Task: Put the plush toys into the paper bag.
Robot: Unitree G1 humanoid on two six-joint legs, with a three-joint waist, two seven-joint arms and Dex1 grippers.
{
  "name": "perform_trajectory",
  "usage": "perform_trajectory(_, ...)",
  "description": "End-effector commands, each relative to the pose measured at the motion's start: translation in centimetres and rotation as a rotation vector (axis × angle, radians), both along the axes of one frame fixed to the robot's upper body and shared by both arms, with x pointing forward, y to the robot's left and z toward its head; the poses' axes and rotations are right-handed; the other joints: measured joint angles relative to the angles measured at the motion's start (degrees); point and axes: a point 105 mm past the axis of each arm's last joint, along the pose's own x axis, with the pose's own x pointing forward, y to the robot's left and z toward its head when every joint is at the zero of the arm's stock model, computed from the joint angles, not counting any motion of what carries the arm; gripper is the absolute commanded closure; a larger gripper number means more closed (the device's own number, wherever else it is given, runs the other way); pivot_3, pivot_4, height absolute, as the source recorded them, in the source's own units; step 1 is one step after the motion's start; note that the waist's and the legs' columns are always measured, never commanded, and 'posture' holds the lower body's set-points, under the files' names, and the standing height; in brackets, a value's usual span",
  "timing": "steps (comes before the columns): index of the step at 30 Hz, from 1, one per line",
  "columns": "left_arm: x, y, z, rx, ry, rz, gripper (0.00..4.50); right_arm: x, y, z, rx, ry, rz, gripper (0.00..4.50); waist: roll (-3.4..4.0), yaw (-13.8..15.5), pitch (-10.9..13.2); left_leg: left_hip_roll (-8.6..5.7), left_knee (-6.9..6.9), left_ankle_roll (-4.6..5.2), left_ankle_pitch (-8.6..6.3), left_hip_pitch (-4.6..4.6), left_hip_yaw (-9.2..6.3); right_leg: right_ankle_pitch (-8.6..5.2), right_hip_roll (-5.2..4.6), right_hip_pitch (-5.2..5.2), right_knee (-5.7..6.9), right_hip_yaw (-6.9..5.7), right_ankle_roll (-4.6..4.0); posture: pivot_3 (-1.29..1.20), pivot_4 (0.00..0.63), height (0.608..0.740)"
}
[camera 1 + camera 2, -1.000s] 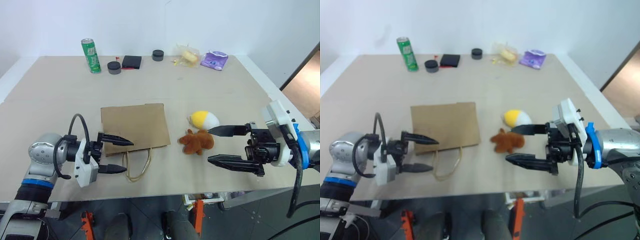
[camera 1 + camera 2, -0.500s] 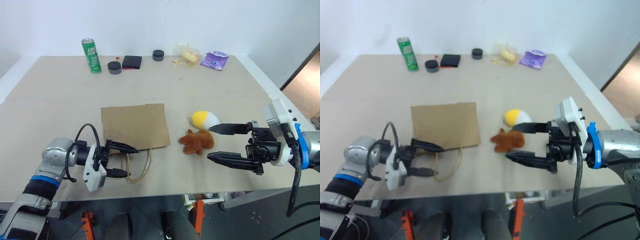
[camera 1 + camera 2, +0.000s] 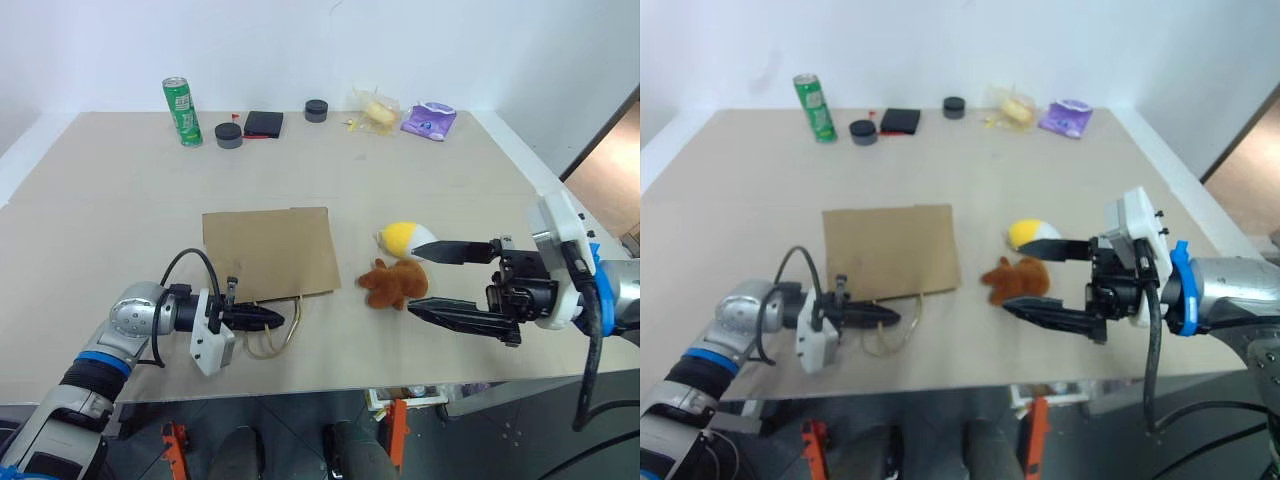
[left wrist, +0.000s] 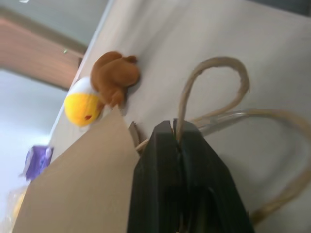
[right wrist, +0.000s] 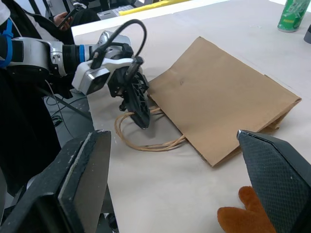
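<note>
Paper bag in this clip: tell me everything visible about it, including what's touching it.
The paper bag is plain brown kraft paper, lying flat and closed on the table, its mouth toward the near edge. Two thin tan twine handles loop out from the mouth onto the tabletop. The left gripper is shut on one handle strand. The plush toys lie beside the bag, apart from it.

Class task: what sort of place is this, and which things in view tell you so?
Probably a robot test room, not a home: a bare table against a plain white wall, with test items laid out, such as a paper bag and plush toys.
</note>
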Motion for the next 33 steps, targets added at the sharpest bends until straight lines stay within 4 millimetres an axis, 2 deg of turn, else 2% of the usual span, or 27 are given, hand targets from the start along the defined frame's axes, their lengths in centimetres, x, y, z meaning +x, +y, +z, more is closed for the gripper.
perform_trajectory(1, 0.9, -1.1, 5.2, -0.290, 0.040, 0.072, 4.47, 0.2, 1.8, -1.2, 0.032, -0.005, -0.010, 0.00, -0.01, 0.00, 0.00, 0.01, 0.00, 0.00, 0.00, 0.00, -0.01, 0.02, 0.00, 0.01, 0.00, 0.00, 0.04, 0.00, 0.150, 0.740)
perform_trajectory(2, 1.3, -1.3, 6.9, -0.383, 0.068, 0.100, 4.47, 0.6, 2.5, -2.0, 0.066, 0.016, -0.031, 0.00, -0.01, 0.00, 0.00, 0.02, 0.01, 0.00, 0.00, -0.01, -0.01, 0.04, 0.00, 0.00, 0.01, -0.01, 0.06, 0.00, 0.150, 0.740)
perform_trajectory(4, 1.8, -1.6, 9.3, -0.511, 0.119, 0.142, 4.50, 2.2, 3.5, -3.6, 0.104, 0.031, -0.115, 0.54, -0.06, -0.10, -0.04, 0.05, 0.03, 0.00, 0.00, -0.02, -0.03, 0.12, 0.05, 0.01, 0.02, -0.02, 0.21, 0.00, 0.150, 0.740)
perform_trajectory(5, 1.9, -1.8, 9.9, -0.537, 0.141, 0.157, 4.50, 3.1, 3.9, -4.4, 0.111, 0.037, -0.166, 0.77, -0.06, -0.12, -0.04, 0.06, 0.06, 0.00, 0.01, -0.02, -0.03, 0.12, 0.08, -0.01, 0.05, -0.01, 0.21, 0.00, 0.150, 0.740)
perform_trajectory(10, 1.8, -2.0, 10.5, -0.583, 0.194, 0.217, 4.50, 6.6, 6.1, -6.8, 0.201, 0.047, -0.324, 2.59, -0.03, -0.75, -0.08, 0.07, 0.04, -0.01, 0.02, 0.05, -0.02, 0.13, 0.18, 0.01, 0.07, 0.02, 0.18, 0.00, 0.150, 0.740)
perform_trajectory(13, 1.7, -1.9, 10.5, -0.601, 0.220, 0.239, 4.50, 8.6, 7.7, -7.6, 0.248, 0.052, -0.374, 4.15, 0.00, -0.70, -0.07, 0.07, 0.01, 0.00, 0.04, 0.04, -0.02, 0.14, 0.21, -0.01, 0.07, 0.05, 0.14, 0.00, 0.150, 0.740)
perform_trajectory(14, 1.6, -2.0, 10.4, -0.602, 0.226, 0.241, 4.50, 9.5, 8.2, -7.7, 0.262, 0.053, -0.395, 4.47, 0.01, -0.69, -0.06, 0.10, 0.03, -0.01, 0.04, 0.01, -0.02, 0.16, 0.26, -0.03, 0.07, 0.03, 0.09, 0.00, 0.150, 0.740)
perform_trajectory(17, 1.5, -2.2, 10.1, -0.605, 0.238, 0.246, 4.50, 11.8, 9.7, -8.0, 0.288, 0.052, -0.445, 4.47, -0.05, -0.69, -0.10, 0.12, 0.01, 0.01, 0.05, 0.02, -0.03, 0.17, 0.28, -0.03, 0.07, 0.03, 0.06, 0.00, 0.150, 0.740)
perform_trajectory(19, 1.5, -2.3, 10.2, -0.619, 0.245, 0.252, 4.50, 12.6, 10.9, -8.3, 0.300, 0.063, -0.451, 4.47, -0.08, -0.68, -0.12, 0.12, 0.01, 0.01, 0.06, 0.02, -0.03, 0.18, 0.28, -0.03, 0.07, 0.03, 0.03, 0.00, 0.150, 0.740)
perform_trajectory(23, 2.0, -2.3, 10.9, -0.679, 0.272, 0.279, 4.50, 13.4, 12.1, -10.7, 0.220, 0.081, -0.492, 4.47, -0.08, -0.66, -0.12, 0.13, -0.02, 0.01, 0.06, -0.02, -0.04, 0.16, 0.28, -0.04, 0.07, 0.01, 0.02, 0.00, 0.150, 0.740)
perform_trajectory(28, 3.4, -1.3, 13.2, -0.885, 0.316, 0.368, 4.50, 13.6, 12.2, -14.5, 0.054, 0.120, -0.561, 4.47, -0.08, -0.65, -0.12, 0.10, -0.02, 0.01, 0.06, -0.07, -0.05, 0.14, 0.24, -0.06, 0.06, 0.01, 0.06, 0.00, 0.150, 0.740)
perform_trajectory(30, 3.6, -0.8, 14.7, -0.970, 0.271, 0.393, 4.50, 13.7, 11.6, -15.7, -0.010, 0.134, -0.599, 4.47, -0.12, -0.63, -0.16, 0.10, -0.02, 0.01, 0.06, -0.05, -0.07, 0.15, 0.26, -0.05, 0.06, 0.00, 0.07, 0.00, 0.150, 0.740)
perform_trajectory(33, 3.1, -0.5, 16.7, -1.021, 0.159, 0.381, 4.50, 13.8, 11.3, -16.2, -0.056, 0.137, -0.622, 4.47, -0.19, -0.61, -0.26, 0.12, -0.01, 0.01, 0.07, 0.03, -0.13, 0.19, 0.27, 0.03, 0.07, -0.06, 0.03, 0.00, 0.150, 0.740)
